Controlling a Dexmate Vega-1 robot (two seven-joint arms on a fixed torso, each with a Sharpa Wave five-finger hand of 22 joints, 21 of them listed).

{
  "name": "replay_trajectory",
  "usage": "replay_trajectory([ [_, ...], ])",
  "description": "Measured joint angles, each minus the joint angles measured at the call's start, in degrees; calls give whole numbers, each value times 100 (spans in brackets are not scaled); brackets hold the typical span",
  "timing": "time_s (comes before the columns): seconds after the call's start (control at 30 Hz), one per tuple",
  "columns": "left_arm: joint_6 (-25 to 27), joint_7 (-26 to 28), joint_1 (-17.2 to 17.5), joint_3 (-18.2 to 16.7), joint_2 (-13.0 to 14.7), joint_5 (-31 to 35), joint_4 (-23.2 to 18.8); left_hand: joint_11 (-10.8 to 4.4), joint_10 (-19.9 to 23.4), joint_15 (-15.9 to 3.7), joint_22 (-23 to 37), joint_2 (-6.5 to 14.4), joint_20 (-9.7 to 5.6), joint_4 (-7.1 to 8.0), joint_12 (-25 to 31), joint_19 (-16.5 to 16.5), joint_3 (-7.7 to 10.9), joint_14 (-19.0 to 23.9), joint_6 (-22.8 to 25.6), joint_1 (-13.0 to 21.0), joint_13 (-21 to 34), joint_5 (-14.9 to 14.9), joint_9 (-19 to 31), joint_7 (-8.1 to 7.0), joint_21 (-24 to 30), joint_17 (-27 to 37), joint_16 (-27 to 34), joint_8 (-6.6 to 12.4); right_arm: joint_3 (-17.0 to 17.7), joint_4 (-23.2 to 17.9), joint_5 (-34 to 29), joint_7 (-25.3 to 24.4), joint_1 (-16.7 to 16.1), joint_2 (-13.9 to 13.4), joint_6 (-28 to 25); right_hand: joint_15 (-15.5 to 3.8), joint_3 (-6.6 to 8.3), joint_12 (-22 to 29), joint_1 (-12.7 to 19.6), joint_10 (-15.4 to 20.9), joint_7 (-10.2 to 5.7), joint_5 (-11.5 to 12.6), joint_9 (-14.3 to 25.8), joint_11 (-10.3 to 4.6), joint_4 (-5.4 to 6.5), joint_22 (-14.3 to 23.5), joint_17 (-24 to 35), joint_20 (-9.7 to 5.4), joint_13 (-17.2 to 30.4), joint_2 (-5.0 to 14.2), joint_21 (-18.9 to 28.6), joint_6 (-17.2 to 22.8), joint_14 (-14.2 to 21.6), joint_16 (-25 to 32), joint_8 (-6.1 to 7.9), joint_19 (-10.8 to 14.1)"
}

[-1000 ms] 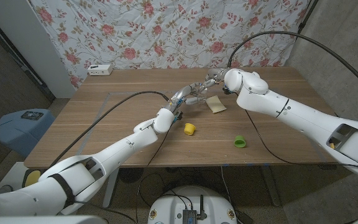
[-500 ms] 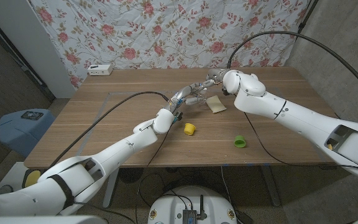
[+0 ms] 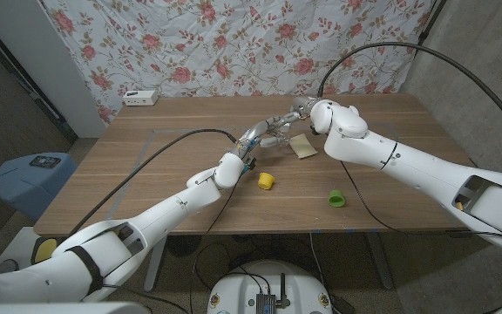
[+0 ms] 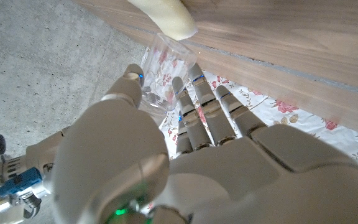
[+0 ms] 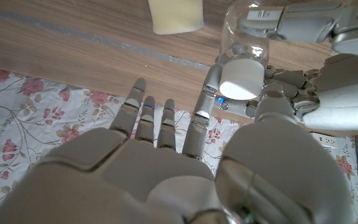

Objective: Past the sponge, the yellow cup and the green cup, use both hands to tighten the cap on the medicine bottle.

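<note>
Gripping the clear medicine bottle in our left robot hand, right robot hand pinching its round white cap, pale sponge just beside, bare wooden tabletop leftward.

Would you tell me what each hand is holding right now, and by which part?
The left hand grips the clear medicine bottle around its body; the right hand pinches its white cap.

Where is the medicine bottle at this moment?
In the head view the medicine bottle is past the table's middle, between the left robot hand and right robot hand, just left of the sponge.
</note>
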Motion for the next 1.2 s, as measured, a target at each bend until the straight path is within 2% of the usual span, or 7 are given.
replay_trajectory([
  [0.17, 0, 0, -33, -1, -24, 0, 76, 0, 0, 0, 0, 9, 0, 19, -3, 0, 20, 0, 5, -8, 1, 0, 0, -5, 0, 0, 0, 0, 0, 0, -9, -20, 0, 0, -99, 0, -71, -29, -211, -3, 18, 4, -66, 0, 71, 0, 0, 12, 0, -13, 0, -307, 0, 0, -191, -12],
  [0.3, 0, 0, -55, -1, -43, 0, 128, 0, 0, 0, 0, 10, 0, 19, -15, 0, 21, 0, 5, -8, 1, 0, 0, -5, 0, 0, 0, 0, 0, 0, -6, -53, 0, 0, -122, 0, -88, -50, -292, -46, 75, 4, -86, 0, 88, 0, 0, 21, 0, -20, 0, -465, -1, 0, -260, -21],
  [0.5, 0, 0, -94, 7, -77, 0, 223, 0, 0, 0, 0, 25, 0, 19, 5, 0, 21, 0, 5, -22, 1, 0, 0, -5, 0, 0, 0, 0, 0, 0, 55, -107, 0, 0, -128, 0, -127, -93, -437, -132, 138, 4, -125, 82, 127, 0, -1, 29, 0, -31, -30, -672, -1, -24, -406, -73],
  [0.63, -149, -7, -124, 16, -104, -38, 290, 0, 0, -2, 0, 25, 0, 19, 5, 0, 21, 2, 5, -22, 1, 0, 0, -5, 0, 0, 0, 0, -91, -30, 116, -147, 57, -23, -93, 9, -199, -135, -564, -303, 166, 4, -126, 135, 150, 0, -1, 57, 0, -38, -30, -993, -36, -68, -552, -100],
  [0.8, -169, -8, -163, 30, -137, -46, 367, 0, 0, -21, 0, 25, 0, 19, 5, 0, 21, 21, 5, -22, 0, 0, 0, -5, 0, 0, 0, 0, -67, -41, 198, -165, 57, -43, -18, 10, -198, -156, -631, -513, 225, 4, -153, 178, 150, 0, -1, 71, 0, -14, -30, -1363, -219, -112, -752, -175],
  [0.93, -169, -8, -191, 41, -155, -46, 417, 0, -1, -21, 0, 48, 0, -5, 5, 0, 45, 21, 5, -44, -1, 0, 0, -5, 0, 0, 0, 0, -67, -41, 299, -166, 57, -43, 61, 1, -198, -179, -630, -714, 209, 4, -153, 198, 150, 0, -1, 57, 9, -14, -30, -1628, -355, -112, -902, -254],
  [1.2, -247, -17, -247, 68, -186, -60, 501, -1, -1, -21, 0, 47, 0, 16, 0, 0, 67, 21, 26, -43, -4, -17, 0, -26, 0, 0, 0, 0, 142, -129, 558, -35, 33, -199, 219, -11, -142, -179, -565, -1001, 281, 4, -179, 298, 46, 0, -2, 73, 13, 96, -29, -2004, -589, -151, -1115, -382],
])
